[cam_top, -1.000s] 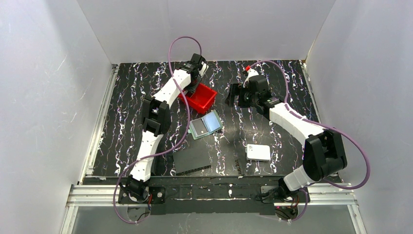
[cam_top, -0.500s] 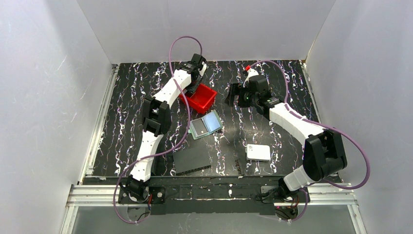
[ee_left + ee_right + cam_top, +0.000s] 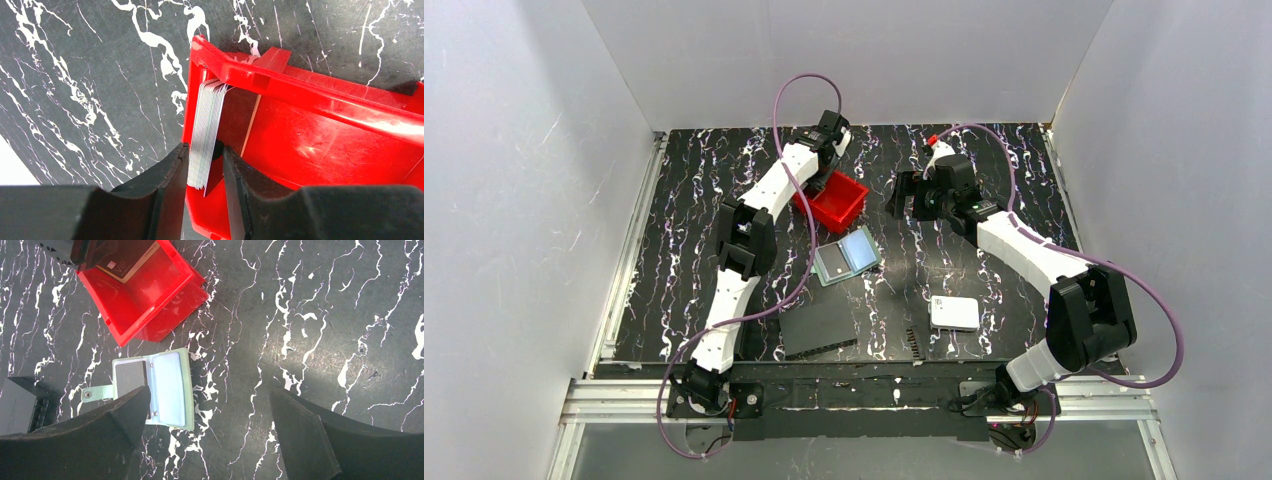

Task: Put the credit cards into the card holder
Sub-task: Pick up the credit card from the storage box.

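Observation:
Several credit cards (image 3: 207,125) stand on edge as a pale stack against the left wall of the red bin (image 3: 300,90). A brown card (image 3: 127,265) leans on the stack's right side. My left gripper (image 3: 206,150) reaches down into the bin (image 3: 836,207) with its jaws narrow around the lower end of the stack. The left pad lies against the stack and the right pad meets the leaning card. From above, the left gripper (image 3: 821,178) is mostly hidden under its wrist. The card holder (image 3: 847,256) lies open and flat, grey-green with pale pockets (image 3: 170,385). My right gripper (image 3: 907,197) hovers wide open and empty (image 3: 210,392) to the right of it.
A white rounded box (image 3: 954,312) lies near the right arm's base. A flat black rectangle (image 3: 819,328) sits at the front. A small black toothed strip (image 3: 914,342) lies beside it. White walls enclose the marbled table.

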Robot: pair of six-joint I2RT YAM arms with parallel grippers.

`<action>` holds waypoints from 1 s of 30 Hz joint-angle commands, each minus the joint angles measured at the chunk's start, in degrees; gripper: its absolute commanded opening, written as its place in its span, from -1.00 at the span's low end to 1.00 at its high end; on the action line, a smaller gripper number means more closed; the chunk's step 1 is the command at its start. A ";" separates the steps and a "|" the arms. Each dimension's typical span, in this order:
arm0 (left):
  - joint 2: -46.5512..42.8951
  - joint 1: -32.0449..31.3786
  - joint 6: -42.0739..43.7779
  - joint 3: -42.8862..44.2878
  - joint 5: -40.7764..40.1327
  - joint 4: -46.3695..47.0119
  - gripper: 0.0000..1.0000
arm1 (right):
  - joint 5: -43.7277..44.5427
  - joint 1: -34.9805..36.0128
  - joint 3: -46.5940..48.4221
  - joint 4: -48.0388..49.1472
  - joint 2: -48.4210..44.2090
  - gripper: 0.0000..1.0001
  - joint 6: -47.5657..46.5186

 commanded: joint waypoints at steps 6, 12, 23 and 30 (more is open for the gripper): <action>-2.31 -0.44 0.44 0.93 -2.54 -0.22 -0.49 | -0.78 0.04 -0.17 2.16 0.43 0.96 0.30; -2.57 -0.63 0.67 0.84 -2.93 0.01 -0.56 | -0.85 0.04 -0.15 2.16 0.51 0.96 0.38; -2.88 -1.13 0.84 0.49 -3.11 -0.03 -0.70 | -0.78 0.04 0.01 2.07 0.53 0.96 0.38; -3.83 -1.51 1.07 -0.12 -3.37 0.08 -0.79 | -0.78 0.04 -0.06 2.07 0.53 0.96 0.45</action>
